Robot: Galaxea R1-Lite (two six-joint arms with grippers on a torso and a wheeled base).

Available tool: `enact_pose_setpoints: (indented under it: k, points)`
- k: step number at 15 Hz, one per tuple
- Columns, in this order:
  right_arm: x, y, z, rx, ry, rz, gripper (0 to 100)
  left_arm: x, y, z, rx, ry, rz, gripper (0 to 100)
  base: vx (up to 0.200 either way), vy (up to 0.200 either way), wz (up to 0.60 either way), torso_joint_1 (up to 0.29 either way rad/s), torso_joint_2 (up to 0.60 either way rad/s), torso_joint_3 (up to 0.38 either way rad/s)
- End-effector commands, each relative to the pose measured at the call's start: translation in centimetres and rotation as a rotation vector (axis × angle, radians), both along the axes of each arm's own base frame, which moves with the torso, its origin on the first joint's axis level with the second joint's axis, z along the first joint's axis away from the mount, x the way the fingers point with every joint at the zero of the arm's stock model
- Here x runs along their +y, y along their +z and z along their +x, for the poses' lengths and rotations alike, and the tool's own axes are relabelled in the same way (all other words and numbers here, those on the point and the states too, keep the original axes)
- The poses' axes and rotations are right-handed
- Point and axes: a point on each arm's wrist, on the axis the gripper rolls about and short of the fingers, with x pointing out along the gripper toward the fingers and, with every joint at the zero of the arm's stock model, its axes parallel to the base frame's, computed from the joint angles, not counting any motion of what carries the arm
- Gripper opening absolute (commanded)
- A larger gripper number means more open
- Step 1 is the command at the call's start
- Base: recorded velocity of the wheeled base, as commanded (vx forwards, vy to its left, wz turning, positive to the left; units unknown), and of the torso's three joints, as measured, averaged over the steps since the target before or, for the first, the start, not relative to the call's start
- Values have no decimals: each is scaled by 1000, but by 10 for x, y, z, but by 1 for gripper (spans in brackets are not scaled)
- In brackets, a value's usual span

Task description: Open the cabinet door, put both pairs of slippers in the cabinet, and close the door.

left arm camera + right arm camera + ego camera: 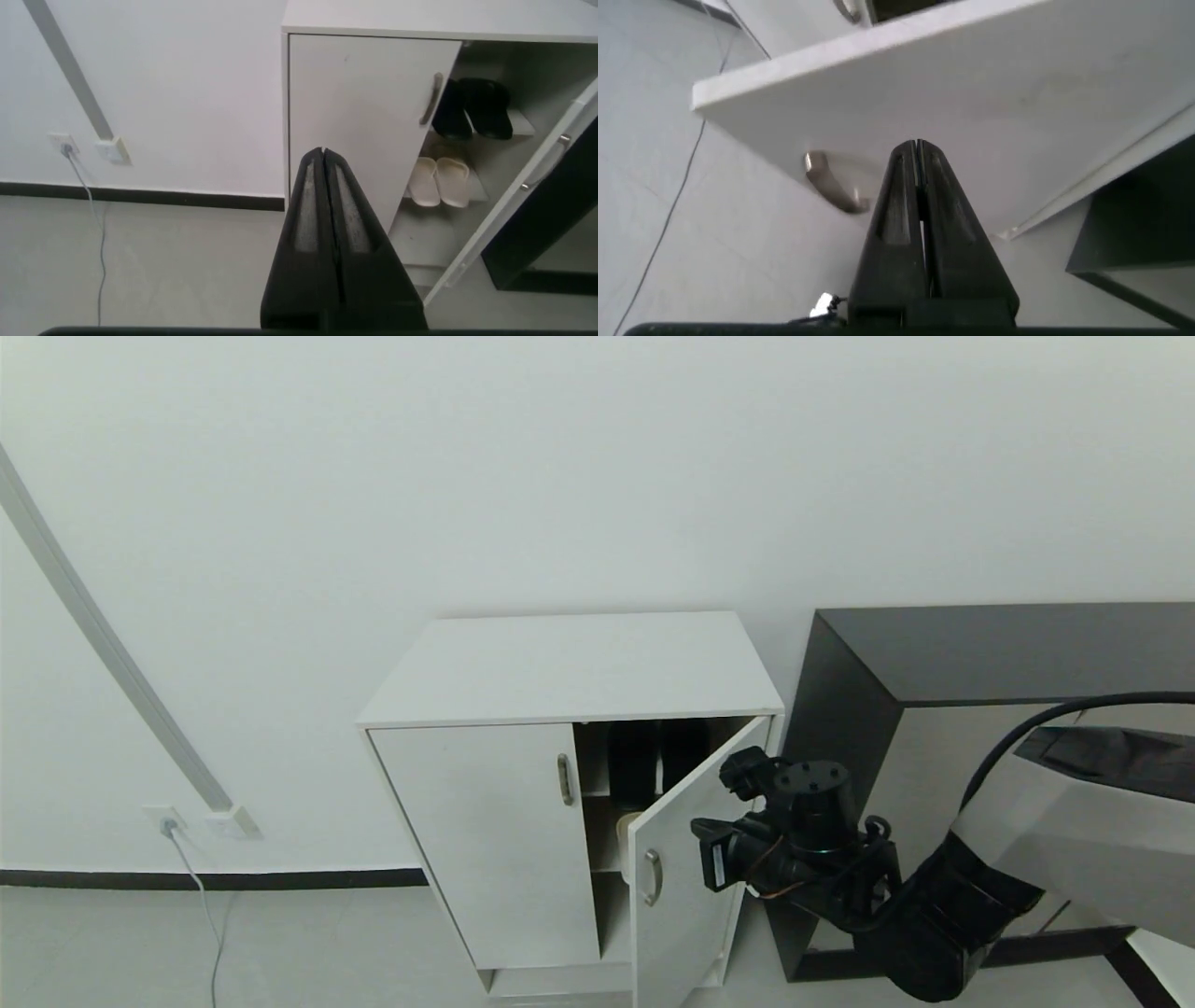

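**Cabinet with both slipper pairs stowed, right door ajar: hazards of closing and limits of view**

The left claw (323, 157), its fingers pressed flat together and holding nothing, points toward the left door of the cabinet (569, 663). It plays no evident part in the closing.

The left door (485, 840) is shut. In the opening beside it, the black slippers (481, 107) stand on the upper shelf and the white slippers (439, 179) on the shelf below. The task's things are therefore inside, and closing appears to be the remaining step.

The right door (681, 896) stands roughly half open. The right claw (919, 147), also pinched shut and empty, sits close to the door's outer face, beside the door handle (653, 877).

Probable faults:
- A push placed near the hinge side would give little leverage and could leave the door ajar.
- The narrow tip could skid across the smooth panel or snag the handle.
- A slipper toe overhanging its shelf would stop the door short.
- The right arm could brush the dark worktop (999, 644) standing just right of the cabinet.

Whether the claw actually touches the panel cannot be told. The door hides much of the white pair in the head view, and the lowest compartment and the hinges cannot be made out.
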Motion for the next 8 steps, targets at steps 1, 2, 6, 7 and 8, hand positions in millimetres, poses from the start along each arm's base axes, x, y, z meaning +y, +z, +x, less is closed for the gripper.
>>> enact_pose_setpoints:
  k: [1,2,6,7,8]
  points:
    - [6,-11,10,5,-5,-3,0,0,0,0,0,2,0,0,0,0,0,0,0,0]
    - [8,-13,13,3,-6,-3,0,0,0,0,0,0,0,0,0,0,0,0,0,0]
    - [13,-17,33,-20,-25,14,0,0,0,0,0,2,0,0,0,0,0,0,0,0]
    - [14,-17,39,-32,-33,22,0,0,0,0,0,2,0,0,0,0,0,0,0,0]
    - [14,-20,46,-37,-42,26,0,0,0,0,0,0,0,0,0,0,0,0,0,0]
